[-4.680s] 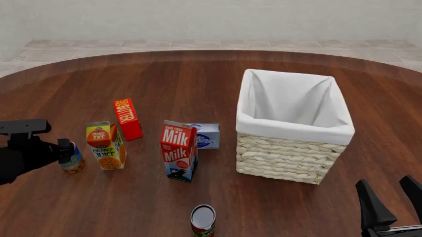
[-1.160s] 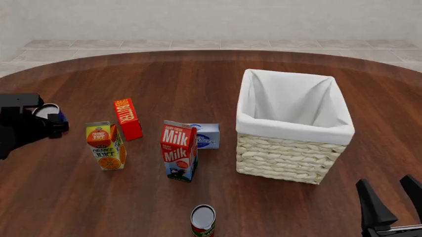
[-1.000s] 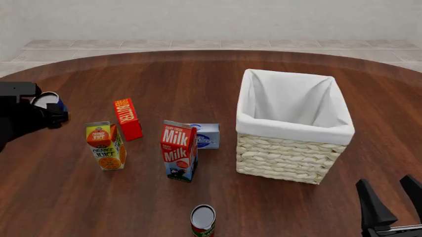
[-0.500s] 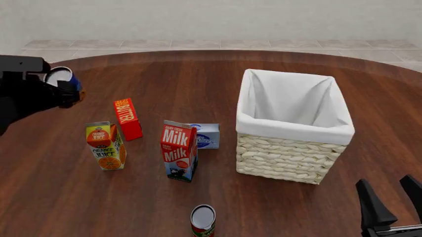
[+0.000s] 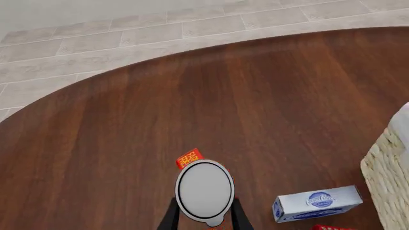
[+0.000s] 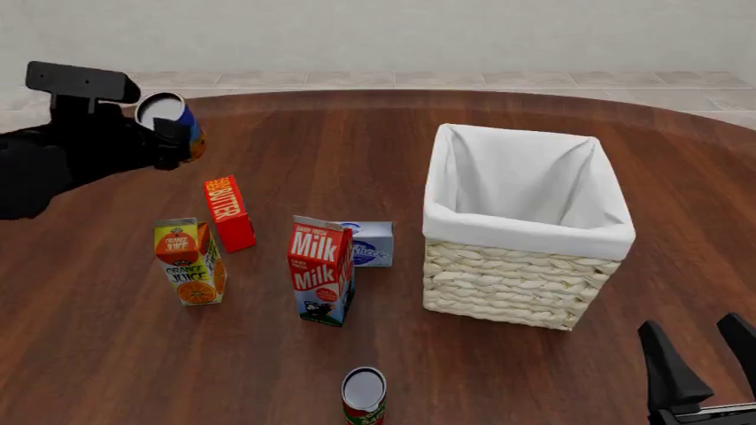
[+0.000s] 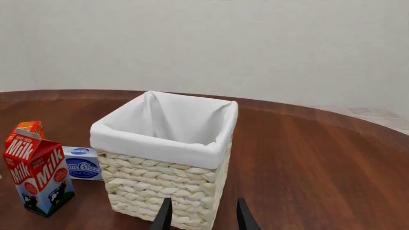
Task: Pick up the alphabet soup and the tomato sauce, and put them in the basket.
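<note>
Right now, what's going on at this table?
The left gripper is shut on the alphabet soup and holds it in the air over the far left of the table, above the butter box and well short of the basket. The basket shows only its white lining. The tomato sauce stands untouched at the near edge, in front of the milk carton. The right gripper waits open at the near right corner, holding nothing.

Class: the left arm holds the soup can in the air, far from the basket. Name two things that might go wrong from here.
1. The alphabet soup might slip from the left gripper on the way across to the basket.
2. If carried low, it may knock over the butter box or milk carton along that path.
</note>
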Controlling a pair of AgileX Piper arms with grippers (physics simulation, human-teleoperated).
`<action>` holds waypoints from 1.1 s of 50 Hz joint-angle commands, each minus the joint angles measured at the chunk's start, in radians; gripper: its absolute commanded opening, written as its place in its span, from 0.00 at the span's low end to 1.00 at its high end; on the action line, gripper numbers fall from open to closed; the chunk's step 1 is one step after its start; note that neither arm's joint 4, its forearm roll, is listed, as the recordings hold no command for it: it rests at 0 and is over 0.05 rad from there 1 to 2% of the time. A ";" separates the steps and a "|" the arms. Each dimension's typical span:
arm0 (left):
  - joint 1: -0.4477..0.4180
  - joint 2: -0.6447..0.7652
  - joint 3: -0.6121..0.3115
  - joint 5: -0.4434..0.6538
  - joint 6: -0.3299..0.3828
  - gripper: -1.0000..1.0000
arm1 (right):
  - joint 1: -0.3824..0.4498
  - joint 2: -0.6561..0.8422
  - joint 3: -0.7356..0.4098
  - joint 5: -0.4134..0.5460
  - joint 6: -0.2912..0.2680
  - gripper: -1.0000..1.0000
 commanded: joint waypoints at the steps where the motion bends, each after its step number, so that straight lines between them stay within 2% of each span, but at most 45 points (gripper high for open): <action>1: -0.073 0.025 -0.043 0.002 0.012 0.00 | 0.001 0.000 0.000 -0.001 0.003 1.00; 14: -0.132 0.058 -0.098 0.009 0.009 0.00 | 0.002 0.000 -0.001 -0.004 0.004 1.00; 32: -0.269 0.077 -0.143 -0.003 -0.023 0.00 | 0.004 0.000 0.000 -0.005 0.000 1.00; 55: -0.390 0.141 -0.227 -0.004 -0.034 0.00 | 0.006 0.000 0.000 -0.008 0.005 1.00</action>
